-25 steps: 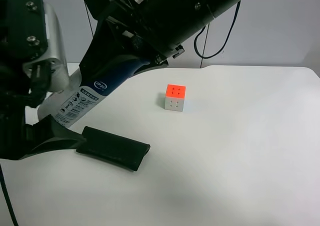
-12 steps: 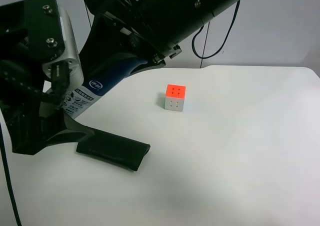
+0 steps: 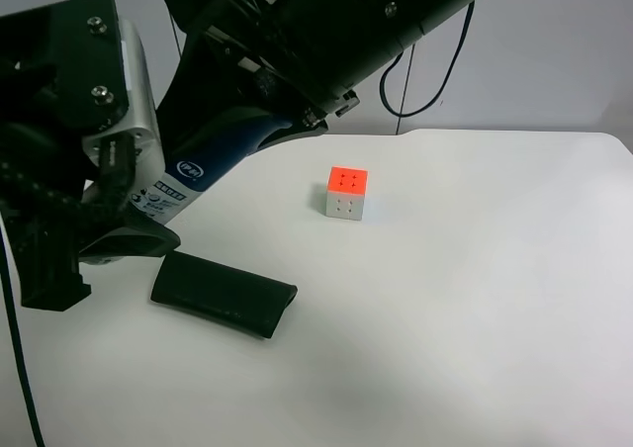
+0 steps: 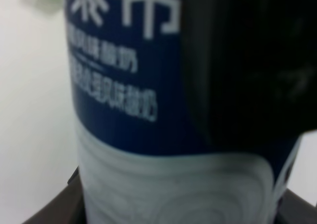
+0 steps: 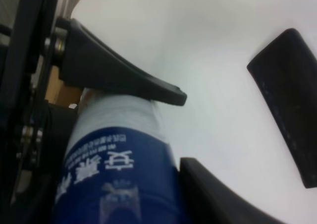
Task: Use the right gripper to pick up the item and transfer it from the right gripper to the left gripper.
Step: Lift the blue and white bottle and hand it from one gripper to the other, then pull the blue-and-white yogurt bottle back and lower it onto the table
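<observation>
Pinching the bottle, the right gripper may drop it by releasing early; the left gripper straddles it, clamped or not unclear.

Right gripper clenched; left gripper meets it, grip unclear.

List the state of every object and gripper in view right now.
bottle: in the air, tilted, held at its cap end.
right gripper: shut on the bottle.
left gripper: fingers around the bottle's white end; cannot tell whether it is clamped.
cube: resting on the table, orange face up, untouched.
case: lying flat on the table.
</observation>
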`<state>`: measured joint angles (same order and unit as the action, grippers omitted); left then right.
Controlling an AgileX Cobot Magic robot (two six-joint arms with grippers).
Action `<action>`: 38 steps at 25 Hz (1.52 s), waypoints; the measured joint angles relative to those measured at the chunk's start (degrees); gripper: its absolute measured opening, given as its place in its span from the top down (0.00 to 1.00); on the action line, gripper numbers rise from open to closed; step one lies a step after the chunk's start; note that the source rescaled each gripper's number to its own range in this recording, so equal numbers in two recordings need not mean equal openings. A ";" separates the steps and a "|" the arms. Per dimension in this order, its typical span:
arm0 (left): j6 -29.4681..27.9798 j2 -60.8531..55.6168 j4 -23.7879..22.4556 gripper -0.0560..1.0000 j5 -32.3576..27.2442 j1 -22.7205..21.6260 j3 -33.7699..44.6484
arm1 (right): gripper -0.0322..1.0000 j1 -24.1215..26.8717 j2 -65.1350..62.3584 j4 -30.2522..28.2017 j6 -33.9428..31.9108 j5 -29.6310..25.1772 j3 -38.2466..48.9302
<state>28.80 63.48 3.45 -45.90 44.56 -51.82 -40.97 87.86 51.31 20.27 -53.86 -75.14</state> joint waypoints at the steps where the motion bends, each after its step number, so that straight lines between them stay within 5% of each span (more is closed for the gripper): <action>1: 0.18 0.00 0.00 0.94 0.00 0.00 0.00 | 0.96 0.00 0.00 -0.13 0.07 0.00 0.00; 4: 0.28 0.10 0.00 0.94 0.16 0.00 0.00 | 0.96 -0.07 0.00 -0.75 0.12 0.00 0.00; 5: 0.42 0.16 0.00 0.94 0.15 0.00 0.00 | 0.89 -0.07 0.00 -1.55 0.35 0.00 0.00; 7: 0.42 0.21 0.00 0.94 -0.67 0.00 0.00 | 0.43 -0.07 -0.08 -4.58 1.05 -0.16 0.00; 8: 0.42 0.21 -0.24 0.94 -1.04 0.00 0.00 | 0.27 -0.07 -0.08 -6.04 1.53 -0.16 0.00; 11: 0.42 0.21 -0.24 0.94 -1.11 0.00 0.00 | 0.05 -0.07 -0.12 -9.42 2.80 -0.16 0.00; 17: 0.42 0.21 -0.19 0.94 -0.88 0.00 0.00 | 0.00 -0.07 -0.57 -10.56 6.49 -1.29 0.00; 28: 0.42 0.21 -0.19 0.94 -0.86 0.00 0.00 | 0.00 -0.07 -6.94 -14.36 6.73 -15.05 0.00; 38: 0.42 0.21 -0.19 0.94 -0.55 0.00 0.00 | 0.00 -0.07 -20.08 -32.26 -2.86 -15.56 0.00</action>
<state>29.22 63.69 3.26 -46.45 44.56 -51.82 -41.04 67.78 19.05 17.41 -69.41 -75.14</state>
